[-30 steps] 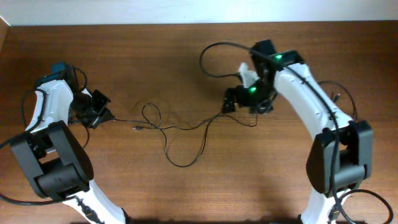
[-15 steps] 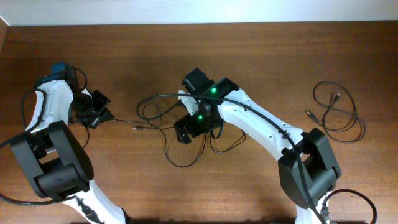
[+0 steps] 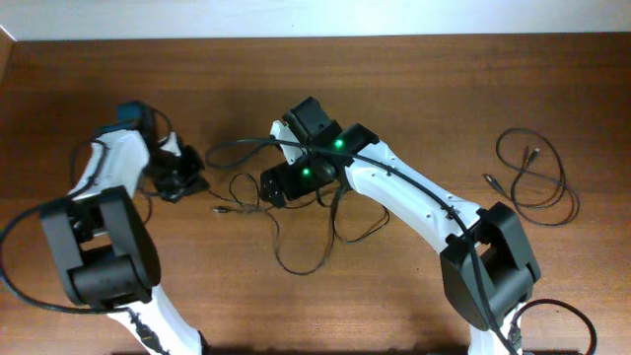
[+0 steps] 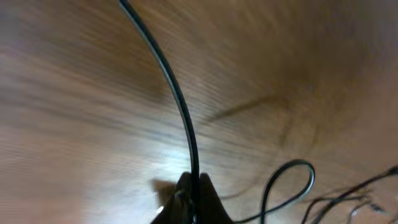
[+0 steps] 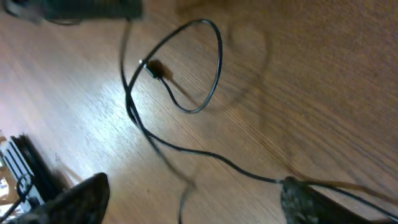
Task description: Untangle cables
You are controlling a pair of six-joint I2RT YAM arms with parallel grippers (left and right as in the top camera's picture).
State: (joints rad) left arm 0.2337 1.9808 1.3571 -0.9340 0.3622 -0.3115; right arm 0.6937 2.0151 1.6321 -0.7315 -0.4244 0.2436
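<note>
On the wooden table [image 3: 99,79] the tangled cable [image 3: 304,272] lies in loose loops in the middle, a little to the near side. The left gripper [image 3: 183,177] is at the left end of it. In the left wrist view its fingertips [image 4: 186,199] are pressed together and pinch the thin black cord, which goes up and away from them.

The right gripper [image 3: 276,185] is well above the middle of the tangle. Its fingers [image 5: 71,199] are spread wide. On the table beyond them, the cord makes a loop with a small plug [image 5: 153,68] inside. The cord seems to touch the other finger, but the blur makes this uncertain.

A second cable [image 3: 532,182] lies alone at the far right, well apart.
</note>
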